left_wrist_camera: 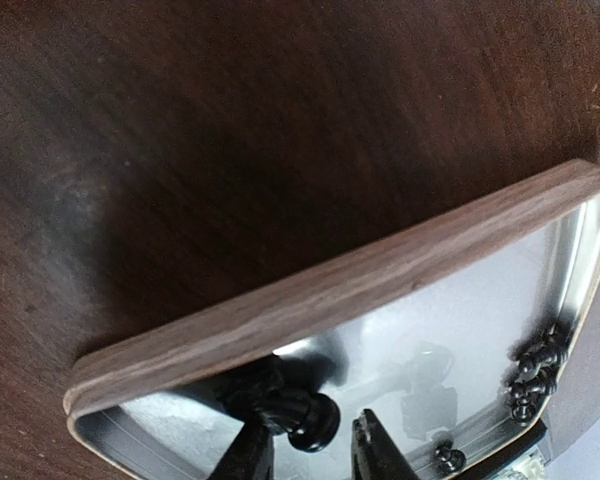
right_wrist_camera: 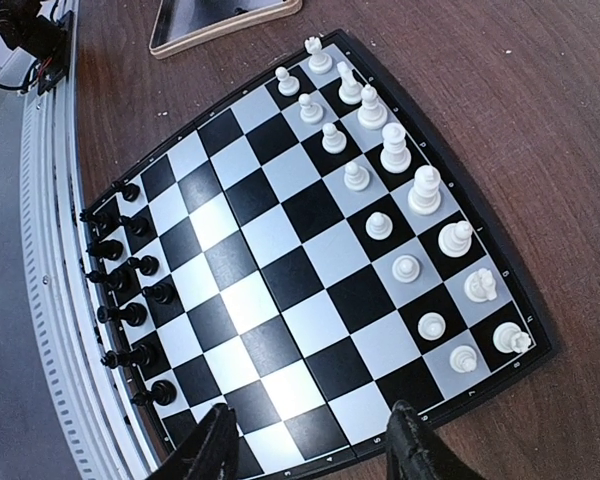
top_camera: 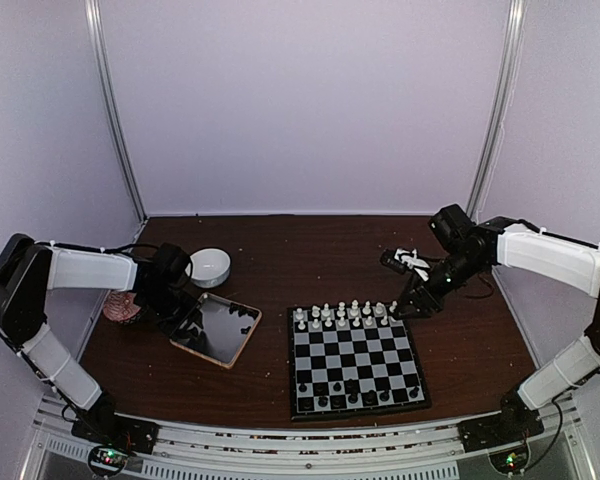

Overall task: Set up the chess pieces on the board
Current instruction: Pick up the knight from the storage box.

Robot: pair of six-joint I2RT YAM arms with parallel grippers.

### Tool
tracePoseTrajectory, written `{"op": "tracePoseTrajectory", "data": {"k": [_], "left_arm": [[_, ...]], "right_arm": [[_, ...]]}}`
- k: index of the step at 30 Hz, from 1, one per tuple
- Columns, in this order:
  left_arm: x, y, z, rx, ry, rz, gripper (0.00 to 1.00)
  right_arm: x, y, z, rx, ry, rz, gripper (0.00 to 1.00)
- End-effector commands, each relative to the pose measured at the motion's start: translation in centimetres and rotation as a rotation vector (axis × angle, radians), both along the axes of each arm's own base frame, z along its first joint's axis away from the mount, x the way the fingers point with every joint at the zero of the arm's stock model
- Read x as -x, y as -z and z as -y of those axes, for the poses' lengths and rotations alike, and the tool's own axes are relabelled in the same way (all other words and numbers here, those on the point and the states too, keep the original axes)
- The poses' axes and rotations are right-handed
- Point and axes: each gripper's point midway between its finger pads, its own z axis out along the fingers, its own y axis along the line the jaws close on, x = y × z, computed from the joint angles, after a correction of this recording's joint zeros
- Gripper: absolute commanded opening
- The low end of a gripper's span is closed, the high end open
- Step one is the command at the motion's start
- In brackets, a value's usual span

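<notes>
Toward the near edge of the surface (top_camera: 310, 250), right of its middle, the board (top_camera: 355, 362) is seen from above. White chess pieces (top_camera: 345, 314) are lined in two rows along its far side. Black chess pieces (top_camera: 352, 398) along its near side are hardly told from the dark squares. A tray (top_camera: 248, 342) with a wooden rim lies left of the board. The left jaws are lowered over the tray, their tips lost against the dark arm. A white bowl (top_camera: 209, 267) stands behind the tray, and a reddish thing (top_camera: 118, 308) at the left edge is half hidden. The right jaws hang just off the board's far right corner, their spread unclear.

From the left wrist, the tray is cut off at the bottom. The left jaws are held partly apart around one black piece (left_wrist_camera: 305, 420) on its shiny floor. A gap is seen beside the right finger (left_wrist_camera: 372, 450); contact with the other cannot be told. More black pieces are clustered in the tray's corner.

From the right wrist, the right jaws are spread wide, with nothing between them, above the board. Sixteen white pieces are counted; the black ones cannot be counted surely.
</notes>
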Motion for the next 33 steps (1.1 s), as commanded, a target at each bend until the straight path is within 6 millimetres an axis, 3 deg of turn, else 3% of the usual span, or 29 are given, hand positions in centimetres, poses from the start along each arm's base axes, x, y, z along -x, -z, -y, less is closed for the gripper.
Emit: {"op": "tracePoseTrajectory", "data": {"k": [1,12,22,33], "left_arm": [[0.9,0.8,-0.9,-0.023,-0.002,-0.076,0.27],[0.3,-1.0,-2.5,-0.116,-0.038,-0.077,0.26],[1.2,0.3,-2.2,-0.099,-0.027,-0.129,0.18],[1.6,0.5,-3.4,-0.173,-0.018,-0.166,0.23]], "right_arm": [[0.0,-0.8,-0.4,-0.02,-0.019,0.004,0.51],[0.2,-0.7,-0.4,-0.018,-0.028,-0.01,0.51],[0.4,-0.6,-0.3,-0.015,-0.034,-0.019,0.51],[0.5,-0.5,-0.3,-0.014,-0.039,-0.026,0.51]]}}
